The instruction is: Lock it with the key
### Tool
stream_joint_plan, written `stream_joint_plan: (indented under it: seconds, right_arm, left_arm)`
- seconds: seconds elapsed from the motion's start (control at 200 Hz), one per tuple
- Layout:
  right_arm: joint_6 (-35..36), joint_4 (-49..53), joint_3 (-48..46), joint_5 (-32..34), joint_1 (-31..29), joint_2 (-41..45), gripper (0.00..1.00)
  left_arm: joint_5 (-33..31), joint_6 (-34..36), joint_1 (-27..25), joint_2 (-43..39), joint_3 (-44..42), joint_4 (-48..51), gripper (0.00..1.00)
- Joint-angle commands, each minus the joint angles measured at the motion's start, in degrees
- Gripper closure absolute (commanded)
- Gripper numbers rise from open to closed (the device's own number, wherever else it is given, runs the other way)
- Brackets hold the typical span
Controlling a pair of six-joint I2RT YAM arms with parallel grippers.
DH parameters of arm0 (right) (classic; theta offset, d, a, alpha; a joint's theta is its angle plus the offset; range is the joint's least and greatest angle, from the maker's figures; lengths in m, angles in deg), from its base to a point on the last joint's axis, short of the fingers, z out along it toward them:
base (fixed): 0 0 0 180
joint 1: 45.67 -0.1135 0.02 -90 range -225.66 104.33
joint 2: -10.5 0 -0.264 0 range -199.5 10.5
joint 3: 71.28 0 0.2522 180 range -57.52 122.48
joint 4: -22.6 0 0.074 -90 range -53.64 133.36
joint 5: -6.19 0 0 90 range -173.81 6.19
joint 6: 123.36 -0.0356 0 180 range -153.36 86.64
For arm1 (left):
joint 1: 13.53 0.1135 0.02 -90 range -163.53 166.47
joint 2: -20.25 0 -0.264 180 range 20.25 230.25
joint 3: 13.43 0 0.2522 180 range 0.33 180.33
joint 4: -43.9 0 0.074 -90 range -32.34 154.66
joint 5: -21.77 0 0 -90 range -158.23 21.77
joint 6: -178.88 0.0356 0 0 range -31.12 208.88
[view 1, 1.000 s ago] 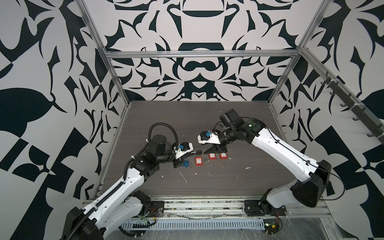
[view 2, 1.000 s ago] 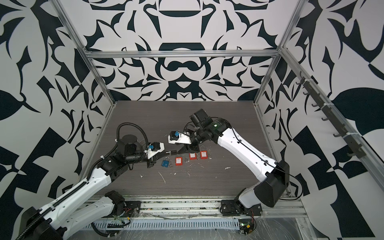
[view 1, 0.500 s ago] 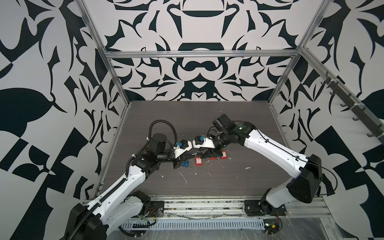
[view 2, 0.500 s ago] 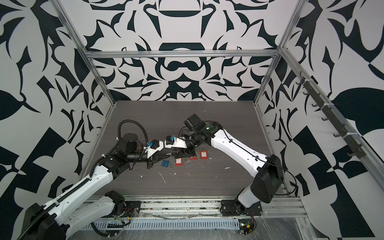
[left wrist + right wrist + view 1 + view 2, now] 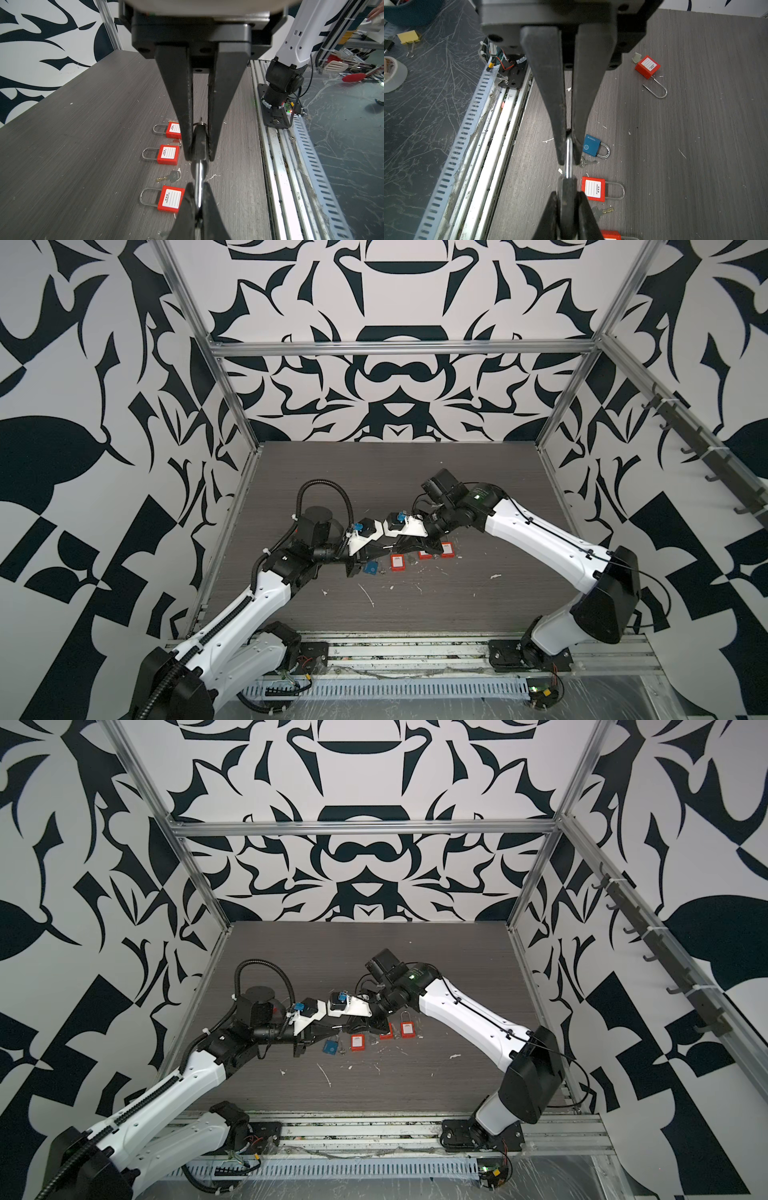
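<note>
Table (image 5: 415, 481): flat rectangular slab of matt dark grey wood-grain laminate. It is bounded by aluminium frame posts at the sides and a grooved aluminium rail (image 5: 415, 649) along the near edge. The rear half lies bare, and white scraps are scattered towards the near edge. Both arms meet low over the middle. Left gripper (image 5: 199, 159): black tapered fingers pressed against either side of the black padlock (image 5: 200, 141), a smooth, rounded body held clear of the table. Right gripper (image 5: 569, 162): fingers pinched on that lock's shackle (image 5: 568, 153), a polished steel loop seen edge-on, spanning the short gap between the two grippers. Whether the shackle is seated cannot be told. On the table beneath, well inside the edges, lies a row of red padlocks (image 5: 168, 154), with square plastic bodies, white labels and steel shackles. A blue padlock (image 5: 591, 145) continues the line. The end red padlock (image 5: 647, 66) has its shackle swung free. A loose key (image 5: 171, 176), small and flat, lies between two red bodies.
</note>
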Motion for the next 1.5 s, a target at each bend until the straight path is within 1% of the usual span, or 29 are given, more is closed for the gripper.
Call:
stream_joint_plan:
  seconds: [0.0, 0.105, 0.225, 0.415, 0.505, 0.605, 0.685, 0.835, 0.965, 1.135, 1.21, 1.36, 1.495]
  right_arm:
    - [-0.1, -0.7, 0.2, -1.2, -0.2, 1.1, 0.95]
    - [-0.3, -0.7, 0.5, -1.1, -0.2, 0.9, 0.96]
    - [-0.3, -0.8, 0.6, -1.3, -0.2, 0.6, 0.97]
    - [-0.5, -0.9, 0.8, -1.6, -0.2, 0.3, 0.98]
    - [-0.6, -0.5, 1.1, -2.0, -0.2, -0.1, 0.99]
    - [-0.7, -0.5, 1.2, -2.5, -0.3, -0.6, 1.0]
    - [-0.7, -0.1, 1.4, -2.3, -0.3, -0.9, 1.0]
    - [-0.7, -0.5, 1.5, -2.3, -0.3, -0.8, 1.0]
    - [-0.7, -1.0, 1.7, -2.4, -0.3, -0.9, 1.0]
    - [-1.0, -3.8, 0.9, -2.6, -1.3, -0.8, 1.0]
    - [-1.1, -5.2, 0.4, -3.2, -2.3, -0.9, 1.0]
    - [-2.6, -7.9, 0.3, -7.4, -3.2, -1.3, 1.0]
    - [-6.0, -12.9, -0.1, -12.1, -3.2, -1.4, 1.0]
  left_arm:
    - [-1.9, 0.2, 0.7, -2.2, 0.8, 0.8, 0.73]
    - [-2.4, 2.7, 1.3, -4.1, 0.7, 4.4, 0.66]
    - [-2.4, 4.1, 1.3, -4.6, 0.5, 7.3, 0.66]
    - [-2.0, 3.7, 1.2, -4.7, -0.6, 6.0, 0.67]
    - [-1.9, 3.7, 1.3, -3.5, -0.2, 5.7, 0.7]
    - [-0.7, 2.5, 1.3, -2.1, -0.3, 3.9, 0.81]
    - [-0.6, 1.7, 1.3, -1.8, -0.6, 2.5, 0.87]
    - [-0.2, 1.7, 1.3, -1.9, -0.8, 2.5, 0.91]
    - [1.5, 1.2, 1.2, -1.7, -1.0, 2.3, 1.0]
    - [4.5, -2.1, 0.8, 0.0, -1.3, -1.2, 1.0]
    - [4.6, -3.1, 0.3, 0.8, -1.9, -3.4, 1.0]
    - [4.2, -4.2, -1.6, 1.8, -3.3, -7.8, 1.0]
    - [3.7, -4.0, -3.2, 3.2, -3.5, -10.3, 1.0]
